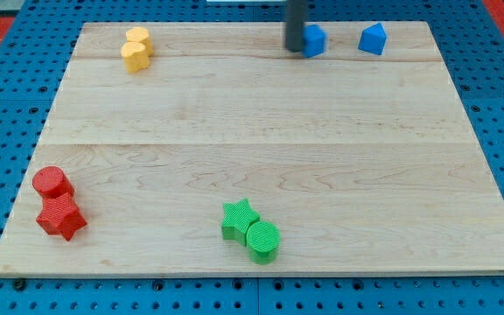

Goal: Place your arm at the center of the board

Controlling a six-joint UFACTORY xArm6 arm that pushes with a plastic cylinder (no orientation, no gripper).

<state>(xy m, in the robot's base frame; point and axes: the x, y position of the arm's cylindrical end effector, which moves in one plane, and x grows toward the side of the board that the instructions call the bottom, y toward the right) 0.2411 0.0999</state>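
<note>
**Tip moving at far edge, centre not yet reached**

The board is seen whole; its middle is bare wood, and every block is kept to the edges or corners.

Blocks, largest group down:
- Red pair at the bottom-left corner: red cylinder touching the red star below it.
- Green pair near the bottom edge, mid-width: green star touching the green cylinder.
- Yellow pair near the top-left corner, shapes not clearly made out, pressed together.
- Blue cube and blue triangle along the top edge, right of mid-width, set apart.

My tip is found at the top edge, touching or just beside the blue cube on its left side. No jaws are fitted, only a rod, so no open or closed state applies.

Progress is judged as early: the target spot, the board's centre, lies well apart from the tip, toward the bottom edge and slightly left. That whole run is left to do. The path looks unobstructed; the blue cube could be nudged if the tip is dragged right.
</note>
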